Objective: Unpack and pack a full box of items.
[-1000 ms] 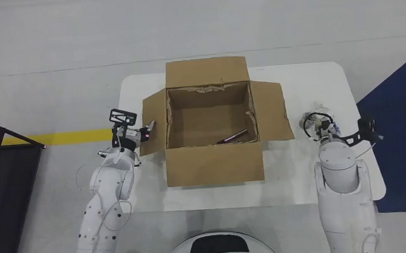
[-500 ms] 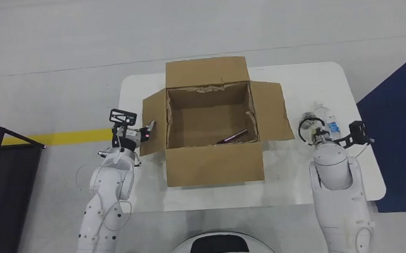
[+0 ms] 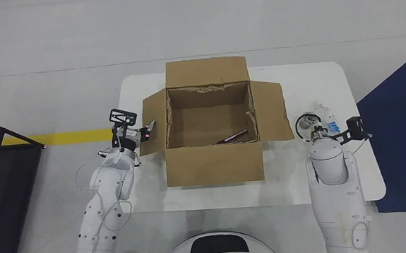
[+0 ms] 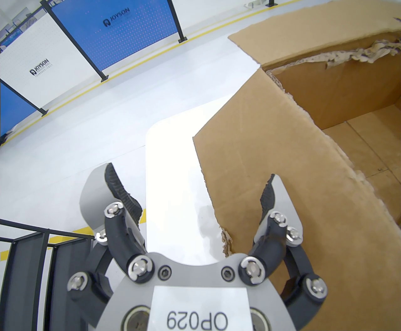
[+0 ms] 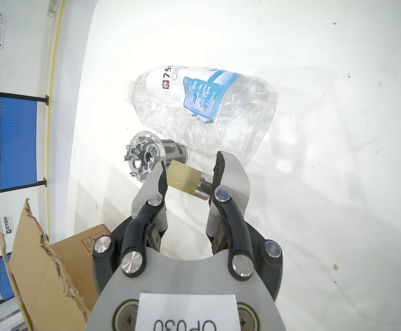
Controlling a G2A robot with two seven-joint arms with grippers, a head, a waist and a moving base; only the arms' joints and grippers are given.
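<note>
White table [image 3: 306,183] on a pale floor, the open box [image 3: 214,165] at its middle. My right hand [image 5: 190,170] is closed on a small cylinder [image 5: 181,181] over the table, beside a bottle [image 5: 203,106] and a metal hub [image 5: 145,155] lying out there. My left hand [image 4: 190,181] hangs open by the box's left flap. I judge unpacking nearly done: one thin dark item [image 3: 232,135] remains inside, and packing is not begun. I can't make out what that item is.
</note>
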